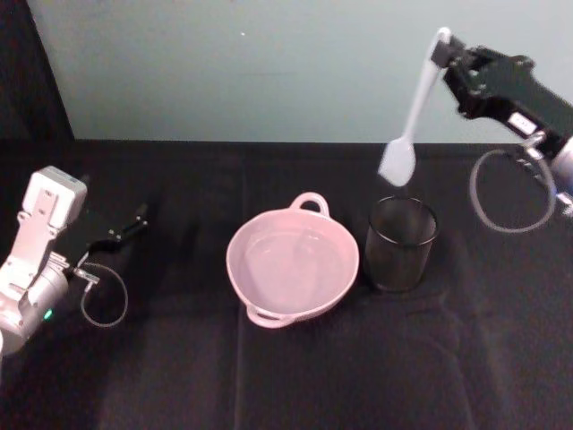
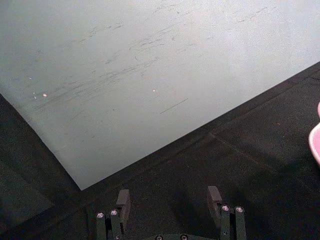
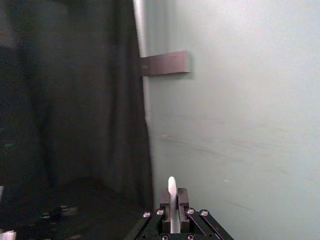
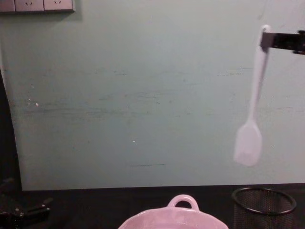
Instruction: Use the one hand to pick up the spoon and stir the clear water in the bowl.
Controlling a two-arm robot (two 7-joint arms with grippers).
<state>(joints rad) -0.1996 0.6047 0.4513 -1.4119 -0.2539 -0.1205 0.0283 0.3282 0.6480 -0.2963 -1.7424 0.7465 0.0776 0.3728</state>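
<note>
High at the right, my right gripper (image 1: 452,55) is shut on the handle end of the white spoon (image 1: 416,98). The spoon hangs blade down, its flat blade just above the black mesh cup (image 1: 400,244). In the chest view the spoon (image 4: 252,114) dangles from the right gripper (image 4: 267,40), well above the table. The right wrist view shows the handle (image 3: 171,200) clamped between the fingers. The pink-white bowl (image 1: 235,260) sits mid-table, left of the cup, with clear water (image 1: 291,260) faintly glinting inside. My left gripper (image 1: 134,218) rests open at the far left.
A pale green wall (image 4: 143,95) backs the black-clothed table (image 1: 286,376). The mesh cup (image 4: 263,205) stands right beside the bowl (image 4: 181,217). A loose cable loop (image 1: 510,193) hangs under the right wrist. The bowl's edge (image 2: 316,140) shows in the left wrist view.
</note>
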